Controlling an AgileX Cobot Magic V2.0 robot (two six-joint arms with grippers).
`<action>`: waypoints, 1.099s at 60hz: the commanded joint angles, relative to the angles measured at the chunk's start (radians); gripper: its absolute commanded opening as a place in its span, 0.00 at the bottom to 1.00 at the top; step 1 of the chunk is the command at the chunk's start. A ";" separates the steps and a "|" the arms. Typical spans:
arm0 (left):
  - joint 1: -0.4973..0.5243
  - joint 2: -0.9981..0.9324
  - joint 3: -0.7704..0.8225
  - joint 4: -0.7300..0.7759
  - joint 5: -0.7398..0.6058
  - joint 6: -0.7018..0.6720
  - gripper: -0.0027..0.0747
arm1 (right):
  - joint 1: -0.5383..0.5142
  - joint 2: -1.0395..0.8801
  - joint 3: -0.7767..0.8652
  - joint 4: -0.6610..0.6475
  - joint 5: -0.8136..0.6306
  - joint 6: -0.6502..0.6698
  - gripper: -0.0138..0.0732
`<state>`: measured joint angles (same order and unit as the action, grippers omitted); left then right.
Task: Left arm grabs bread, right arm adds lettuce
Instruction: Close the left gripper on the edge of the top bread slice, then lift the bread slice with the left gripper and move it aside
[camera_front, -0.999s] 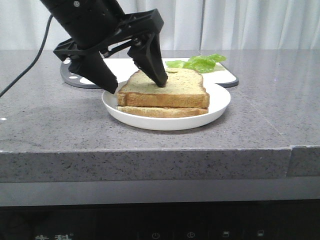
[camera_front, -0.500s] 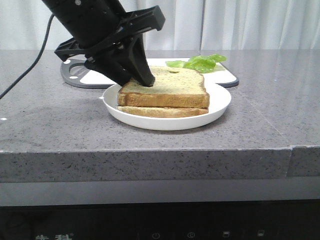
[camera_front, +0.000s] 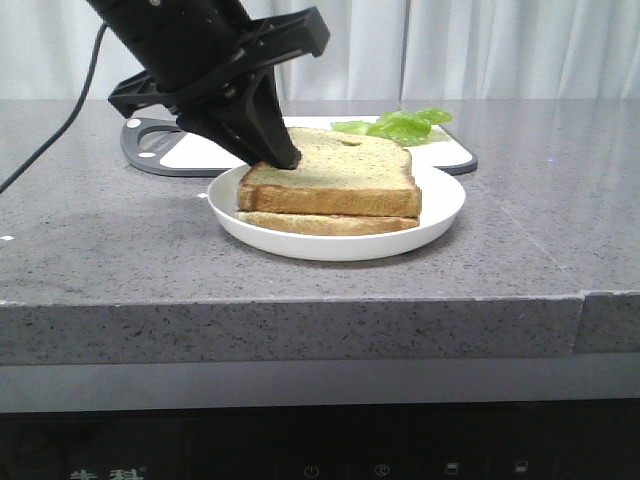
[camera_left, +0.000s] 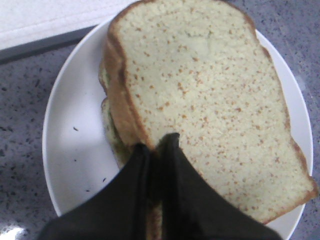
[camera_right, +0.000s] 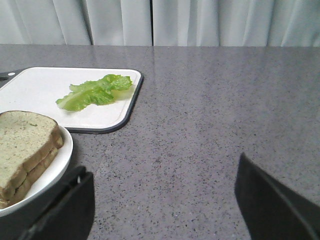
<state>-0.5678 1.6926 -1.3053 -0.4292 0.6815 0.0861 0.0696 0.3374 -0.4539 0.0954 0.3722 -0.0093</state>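
Observation:
The bread (camera_front: 340, 175) is the thick top slice, lying on a thinner slice (camera_front: 330, 224) on a white plate (camera_front: 440, 215). My left gripper (camera_front: 280, 158) is shut on the bread's left corner, one finger on the top face and one at the crust. In the left wrist view the gripper (camera_left: 157, 145) pinches the crust edge of the bread (camera_left: 210, 90). The lettuce (camera_front: 405, 125) lies on a white cutting board (camera_front: 450, 155) behind the plate. My right gripper (camera_right: 161, 167) is open and empty over the bare counter, apart from the lettuce (camera_right: 95, 92).
The cutting board (camera_right: 40, 90) has a dark rim and reaches behind the plate (camera_right: 55, 170). The grey stone counter (camera_front: 540, 200) extends to the right and ends at a front edge. White curtains hang behind. The left arm's cable trails at the left.
My left gripper's fingers, open astride the bread's corner a second ago, have closed on it. The bread and plate have shifted slightly to the right.

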 joint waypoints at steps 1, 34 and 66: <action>-0.003 -0.079 -0.022 -0.028 -0.026 0.000 0.01 | 0.000 0.015 -0.039 -0.007 -0.087 -0.004 0.84; -0.003 -0.287 0.018 0.103 -0.290 0.000 0.01 | 0.000 0.015 -0.039 -0.007 -0.087 -0.004 0.84; 0.099 -0.771 0.563 0.263 -0.624 -0.002 0.01 | 0.000 0.066 -0.041 -0.007 -0.078 -0.004 0.84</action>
<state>-0.4998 0.9923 -0.7612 -0.1788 0.1635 0.0865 0.0696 0.3659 -0.4539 0.0954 0.3716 -0.0093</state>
